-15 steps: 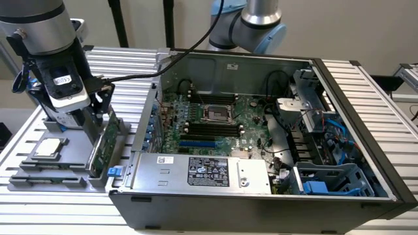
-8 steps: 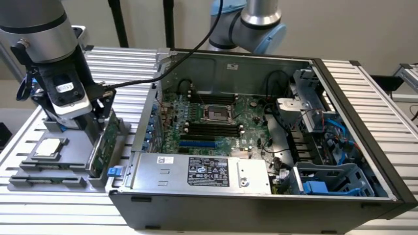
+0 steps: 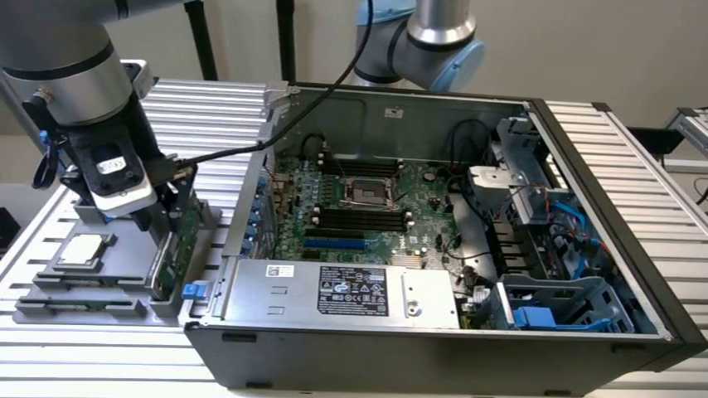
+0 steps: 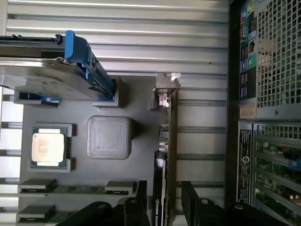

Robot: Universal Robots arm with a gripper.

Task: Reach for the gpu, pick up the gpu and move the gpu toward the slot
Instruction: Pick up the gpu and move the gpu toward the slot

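Quick status from my end. The gripper (image 3: 162, 225) is down over the gpu (image 3: 165, 264). The gpu stands on its edge in the grey tray (image 3: 111, 286), which sits right outside the computer case (image 3: 443, 365), on the side of the case with the ports and the vent grille.

On the wrist cam the gpu (image 4: 171, 132) runs parallel to that wall of the computer case (image 4: 273, 61), close to it but not touching. Its silver bracket is at the end away from the gripper (image 4: 163, 184). There's one of the fingers (image 4: 142, 205) on each face of the board, and I can see a thin gap on both sides. So the jaws are released, straddling the gpu without pinching it. It sits down in the tray (image 4: 136, 155), not lifted.

Other stuff, going by the case:
- The processor chip (image 3: 86, 249) lies flat in its pocket on the tray, farther from the case than the gpu. It shows on the wrist cam too (image 4: 48, 147).
- The hard drive (image 4: 47, 80) with its blue rails is also on the tray, on the far side of the gpu from the case.
- The case has its side panel off, with the green motherboard (image 3: 376, 207) showing inside.
- Case and tray both rest on the slatted aluminium table (image 3: 619, 166).
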